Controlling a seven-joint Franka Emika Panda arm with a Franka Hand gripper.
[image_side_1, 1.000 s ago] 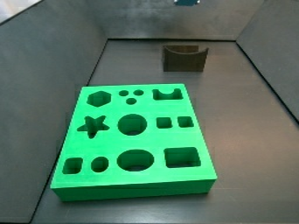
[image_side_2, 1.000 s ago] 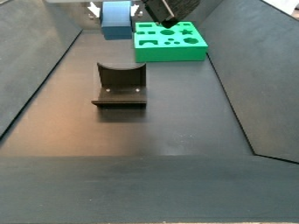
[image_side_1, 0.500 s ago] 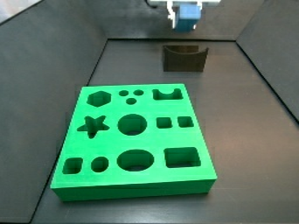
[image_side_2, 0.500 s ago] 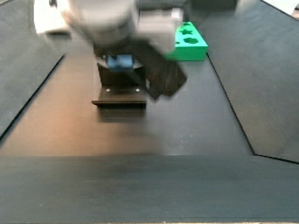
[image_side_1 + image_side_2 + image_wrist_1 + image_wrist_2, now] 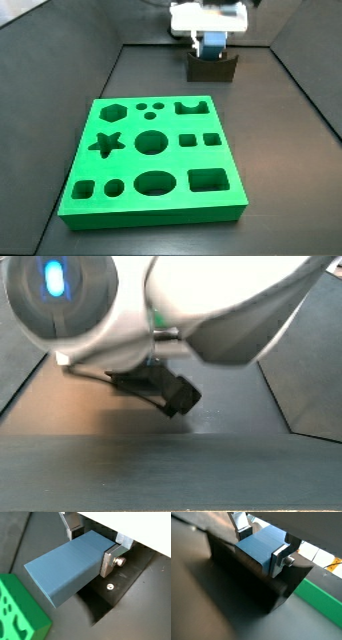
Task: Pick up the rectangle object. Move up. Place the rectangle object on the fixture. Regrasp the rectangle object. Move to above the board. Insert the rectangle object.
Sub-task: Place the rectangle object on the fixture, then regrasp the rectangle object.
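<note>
Rectangle object (image 5: 67, 569) sat clamped between the jaws of the gripper (image 5: 90, 543), its long axis running out from the fingers (image 5: 109, 561) rather than across them. In a side view the gripper (image 5: 211, 30) hung directly over the fixture (image 5: 211, 68), at the far end of the worktop from the board (image 5: 154, 155). Judgement: placement turns on lowering the block straight into the fixture's notch; contact not confirmed.

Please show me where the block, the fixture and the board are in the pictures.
Block (image 5: 67, 567): a wrist view, on its broad blue face, held between the gripper (image 5: 93, 543) fingers.
Fixture (image 5: 210, 69): a side view, on its front face.
Board (image 5: 134, 165): a side view, on bare green top.
</note>
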